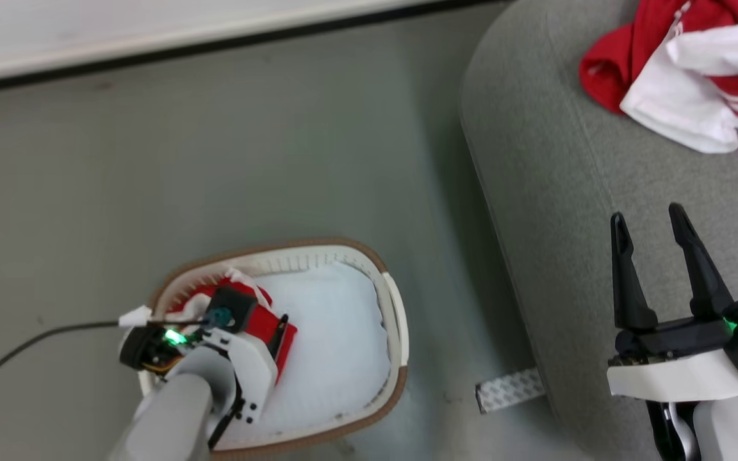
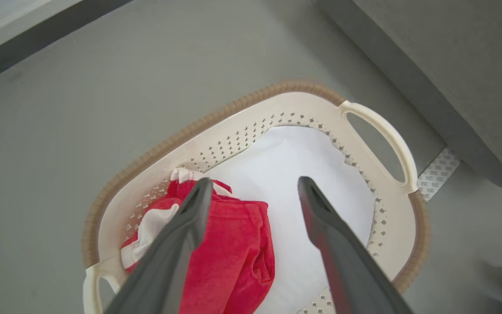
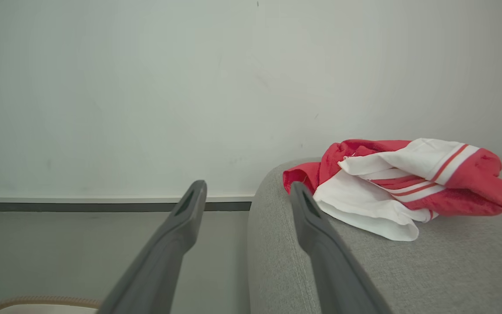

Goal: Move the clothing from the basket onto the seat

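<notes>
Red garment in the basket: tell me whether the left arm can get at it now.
Probably yes. The left gripper hangs open directly over the red garment, above the open top of the basket; nothing covers the cloth or stands between it and the fingers.

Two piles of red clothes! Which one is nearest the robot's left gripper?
The red clothing in the basket, just beyond the open left gripper. The other red-and-white pile lies far off on the seat.
</notes>
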You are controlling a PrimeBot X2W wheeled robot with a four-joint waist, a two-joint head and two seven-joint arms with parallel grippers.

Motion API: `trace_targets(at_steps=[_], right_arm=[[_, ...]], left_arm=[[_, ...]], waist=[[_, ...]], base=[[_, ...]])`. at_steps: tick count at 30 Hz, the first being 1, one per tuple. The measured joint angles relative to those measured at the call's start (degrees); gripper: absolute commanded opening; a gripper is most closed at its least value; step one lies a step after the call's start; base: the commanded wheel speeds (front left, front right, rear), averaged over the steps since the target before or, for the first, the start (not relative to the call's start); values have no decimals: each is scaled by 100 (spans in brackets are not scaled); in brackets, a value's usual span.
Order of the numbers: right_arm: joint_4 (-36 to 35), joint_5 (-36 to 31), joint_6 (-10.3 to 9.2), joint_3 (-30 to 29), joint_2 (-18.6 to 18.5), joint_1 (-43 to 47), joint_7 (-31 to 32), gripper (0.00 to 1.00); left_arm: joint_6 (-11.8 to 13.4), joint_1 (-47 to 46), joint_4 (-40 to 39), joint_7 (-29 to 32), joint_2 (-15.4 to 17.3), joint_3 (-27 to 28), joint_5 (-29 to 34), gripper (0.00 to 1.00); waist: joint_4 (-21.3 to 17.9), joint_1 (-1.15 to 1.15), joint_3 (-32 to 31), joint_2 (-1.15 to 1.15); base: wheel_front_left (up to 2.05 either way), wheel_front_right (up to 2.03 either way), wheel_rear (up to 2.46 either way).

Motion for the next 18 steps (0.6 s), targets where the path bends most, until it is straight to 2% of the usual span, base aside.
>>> trace_targets(at_steps=[7, 18], right_arm=[[-438, 142, 0, 108, 0, -315, -1, 100], [-845, 312, 1, 325, -1, -584, -1, 100]], left_arm=[[80, -879, 893, 322, 75, -131, 177, 100], [488, -1963, 1809, 812, 238, -146, 227, 100]], waist=[[-126, 0, 832, 0], [-187, 0, 2041, 0]], base=[[0, 0, 0], [0, 0, 0]])
